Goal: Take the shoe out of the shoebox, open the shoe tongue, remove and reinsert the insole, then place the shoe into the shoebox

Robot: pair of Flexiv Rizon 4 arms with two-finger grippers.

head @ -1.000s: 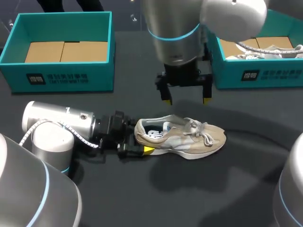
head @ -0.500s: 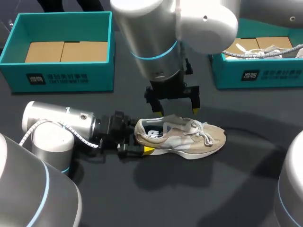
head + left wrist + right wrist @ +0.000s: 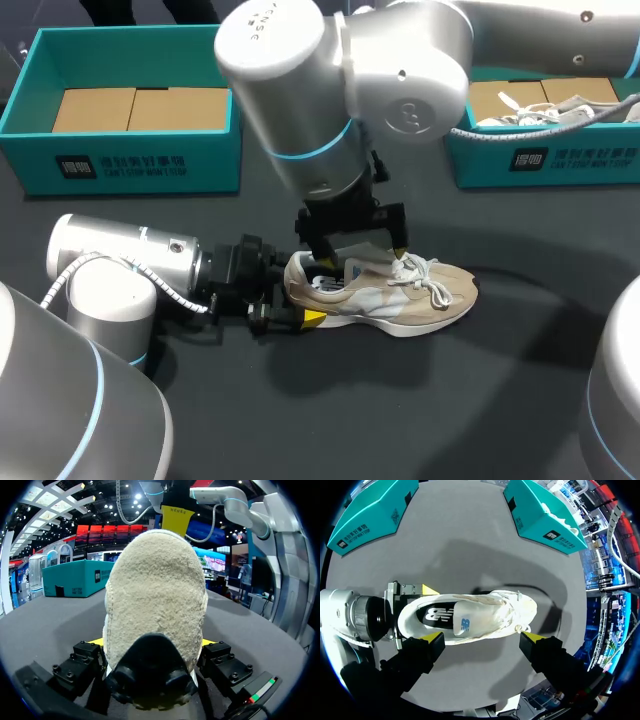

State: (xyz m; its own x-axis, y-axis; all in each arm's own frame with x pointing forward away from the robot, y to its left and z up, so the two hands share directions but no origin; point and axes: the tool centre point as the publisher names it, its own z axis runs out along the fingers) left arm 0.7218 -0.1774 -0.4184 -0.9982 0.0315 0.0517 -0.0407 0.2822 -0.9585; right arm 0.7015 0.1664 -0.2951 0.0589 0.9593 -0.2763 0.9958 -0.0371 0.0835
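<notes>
A beige sneaker [image 3: 405, 298] lies on its sole on the dark table, toe to the right. My left gripper [image 3: 298, 296] lies low on the table and is shut on its heel; the fuzzy heel [image 3: 155, 590] fills the space between the two fingers. My right gripper [image 3: 362, 255] hangs open just above the shoe's collar and tongue, touching nothing. From the right wrist, the sneaker [image 3: 475, 615] lies just beyond my open right gripper [image 3: 482, 639], and its dark insole [image 3: 437, 615] shows inside the opening.
An open teal shoebox [image 3: 130, 165] with a cardboard floor stands at the back left. A second teal box [image 3: 545, 160] at the back right holds white laces and paper. The right arm's thick body looms over the table's middle.
My right arm has swung left and come down from near the right box to just over the shoe's opening. The left gripper and the shoe have stayed put.
</notes>
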